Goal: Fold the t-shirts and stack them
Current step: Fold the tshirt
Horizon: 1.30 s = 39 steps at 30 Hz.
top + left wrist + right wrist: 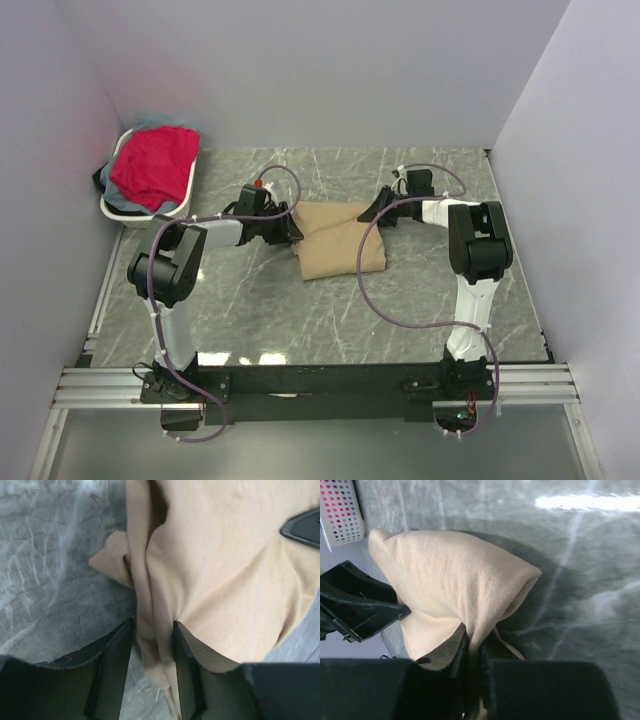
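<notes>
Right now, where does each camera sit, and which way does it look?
Top external: above and behind the bases, looking down on the table; left arm and right arm show, the right one holding the tan t-shirt.
Left wrist: on the left arm, facing the tan t-shirt; its left end effector is open around a fold.
Right wrist: on the right arm, facing toward the white basket; its right end effector grips cloth.
Shared: each wrist view shows the other end effector.

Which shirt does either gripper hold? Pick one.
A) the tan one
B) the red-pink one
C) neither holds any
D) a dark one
A: only the right gripper pinches a fold of the tan shirt, while the red-pink shirt lies in the basket.
</notes>
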{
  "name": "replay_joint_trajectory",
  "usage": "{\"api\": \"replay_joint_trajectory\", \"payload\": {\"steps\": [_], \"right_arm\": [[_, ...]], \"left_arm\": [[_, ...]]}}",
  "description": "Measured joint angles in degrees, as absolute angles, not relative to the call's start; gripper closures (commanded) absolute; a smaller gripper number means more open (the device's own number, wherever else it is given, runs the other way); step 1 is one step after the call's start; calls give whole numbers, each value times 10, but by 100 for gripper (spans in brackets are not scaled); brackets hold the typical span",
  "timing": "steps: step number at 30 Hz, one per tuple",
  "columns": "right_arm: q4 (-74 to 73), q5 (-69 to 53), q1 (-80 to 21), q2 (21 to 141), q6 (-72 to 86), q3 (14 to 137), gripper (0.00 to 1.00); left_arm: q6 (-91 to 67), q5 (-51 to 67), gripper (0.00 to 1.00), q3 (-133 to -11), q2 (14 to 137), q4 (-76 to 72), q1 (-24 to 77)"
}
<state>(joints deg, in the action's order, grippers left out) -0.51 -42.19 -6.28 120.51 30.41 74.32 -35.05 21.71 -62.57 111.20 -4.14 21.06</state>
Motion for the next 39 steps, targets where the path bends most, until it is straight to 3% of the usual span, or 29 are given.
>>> {"api": "replay_joint_trajectory", "payload": {"steps": [1,4,10,15,23,33,36,39], "right_arm": [[0,-427,-60,1210,309,742,65],[3,-431,-57,1221,315,742,51],[27,-439,-57,1216,319,738,35],[3,-381,-57,1156,299,703,27],[-55,-284,-57,1056,260,675,25],[-100,-234,-65,1046,245,609,25],[-100,-233,-74,1045,241,607,29],[-106,-233,-95,1045,238,607,37]], "left_arm": [[-350,223,50,-623,1112,-46,209],[-349,242,36,-621,1112,-53,206],[-346,256,26,-623,1107,-55,207],[-345,239,24,-623,1095,-33,208],[-343,217,23,-594,1071,-39,227],[-364,216,23,-587,1075,-69,290],[-371,216,26,-595,1082,-68,301],[-374,215,41,-604,1089,-65,310]]}}
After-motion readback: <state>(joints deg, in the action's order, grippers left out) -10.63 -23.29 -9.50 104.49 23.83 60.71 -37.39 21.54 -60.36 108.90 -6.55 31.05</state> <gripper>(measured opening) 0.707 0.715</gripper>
